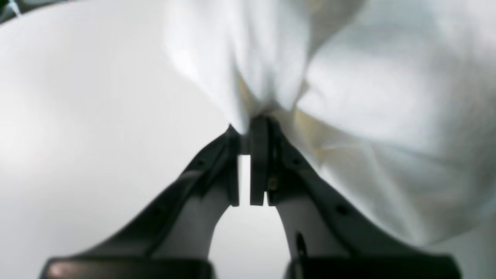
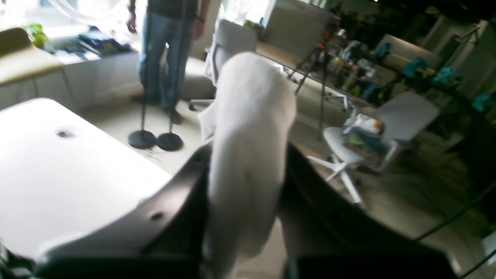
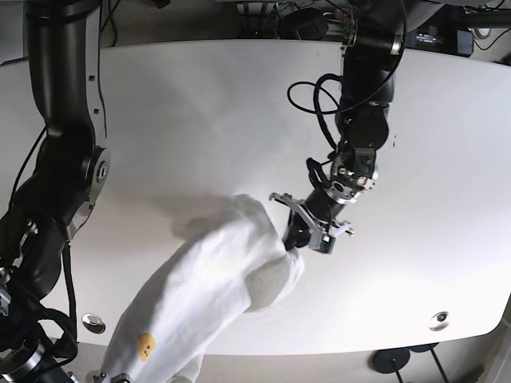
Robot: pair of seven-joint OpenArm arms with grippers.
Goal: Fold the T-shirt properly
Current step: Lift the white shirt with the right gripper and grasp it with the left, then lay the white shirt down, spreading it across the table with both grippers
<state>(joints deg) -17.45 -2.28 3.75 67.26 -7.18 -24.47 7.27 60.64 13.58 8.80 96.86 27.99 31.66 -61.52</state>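
In the left wrist view, the left gripper [image 1: 245,130] has its dark fingers [image 1: 259,162] drawn together on a bunched fold of the white shirt [image 1: 348,97], which is pinched at the tips; a thin slit of light shows between the pads lower down. The cloth fans away from the pinch toward the upper right, with a faint yellowish tint in the creases nearest the fingers, and the white tabletop [image 1: 85,116] fills the left side of the view. In the right wrist view, the right gripper [image 2: 248,174] is clamped on a thick roll of the shirt [image 2: 252,128] that runs up between its two black fingers [image 2: 178,201] and stands above them (the picture is blurred, so the exact point of contact is hard to make out). A corner of the tabletop [image 2: 58,174] lies at the left; beyond it are the floor, a person in jeans [image 2: 166,50], two round stand bases [image 2: 155,140] and a white chair [image 2: 348,155]. In the base view, the shirt [image 3: 215,287] stretches as a long diagonal band from the tabletop's [image 3: 200,120] middle down to the bottom edge at the lower left, a small yellow mark [image 3: 146,345] showing near that lower end. The left gripper [image 3: 297,236] grips its upper end near the tabletop's centre. The right arm [image 3: 64,159] runs down the left side; its gripper lies at the bottom edge, mostly out of sight.
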